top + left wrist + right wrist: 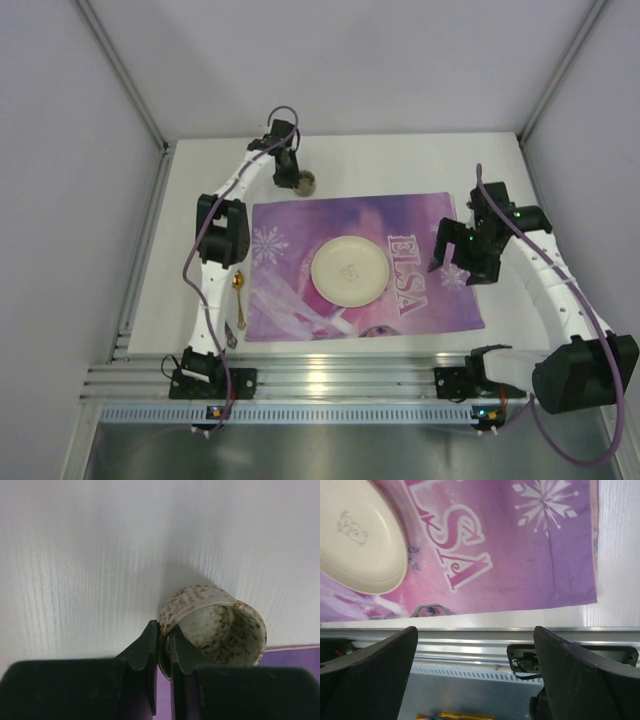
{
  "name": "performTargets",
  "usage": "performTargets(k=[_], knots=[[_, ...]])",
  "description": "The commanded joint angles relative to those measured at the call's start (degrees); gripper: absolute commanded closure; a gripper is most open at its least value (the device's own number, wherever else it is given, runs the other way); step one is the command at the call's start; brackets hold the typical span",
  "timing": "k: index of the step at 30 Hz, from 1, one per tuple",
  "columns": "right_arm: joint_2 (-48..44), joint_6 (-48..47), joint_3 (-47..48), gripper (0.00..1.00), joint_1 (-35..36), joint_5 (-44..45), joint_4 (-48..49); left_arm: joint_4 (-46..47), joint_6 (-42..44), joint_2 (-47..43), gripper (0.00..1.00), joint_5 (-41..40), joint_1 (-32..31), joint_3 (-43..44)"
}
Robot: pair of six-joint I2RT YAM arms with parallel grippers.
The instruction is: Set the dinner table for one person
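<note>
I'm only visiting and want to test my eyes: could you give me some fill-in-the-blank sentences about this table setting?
1. The left gripper holds the speckled cup by its ____.
2. The cream plate lies on the purple placemat, next to the printed word ____.
3. The right gripper has its fingers wide ____, holding nothing.
Missing words: rim; ELSA; open.

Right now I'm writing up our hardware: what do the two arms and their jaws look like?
Left arm and right arm match: slim white links between bulky black joint housings. A thin purple cable trails along each. Jaws are matte black wedges tapering to the tips. Green lights glow on the right wrist.
</note>
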Motion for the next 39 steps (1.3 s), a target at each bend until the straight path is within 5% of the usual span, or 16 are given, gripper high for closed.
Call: performTargets(k=[1, 9, 16, 23, 28, 35, 39], knots=[[0.9, -1.1, 7.2, 0.00, 0.3, -6.4, 7.1, 2.9, -0.4, -9.6, 1.00, 1.5, -0.1, 3.6], [9.7, 0.5, 21.6, 0.00, 3.8, -17.0, 15.0, -2.0, 0.6, -19.5, 1.00, 1.7, -7.6, -1.5], [20.2, -0.1, 31.7, 0.07, 7.4, -16.9, 15.5, -5.2, 0.3, -25.7, 1.00, -4.7, -22.1, -7.2], [22.1, -0.8, 31.9, 0.12, 7.4, -14.7, 15.0, -7.0, -0.8, -25.9, 1.00, -6.2, -28.9, -7.3], [20.3, -1.3, 25.8, 0.34, 7.4, -10.3, 14.0, -7.3, -1.2, -26.5, 1.00, -7.8, -31.9, -6.4], [19.0, -2.6, 20.1, 0.51, 7.4, -7.3, 14.2, -7.2, -1.9, -26.4, 1.00, -7.6, -33.0, -5.2], [19.3, -2.7, 19.5, 0.74, 7.4, -6.2, 14.1, -7.0, -1.9, -26.3, 1.00, -7.4, -34.1, -5.3]])
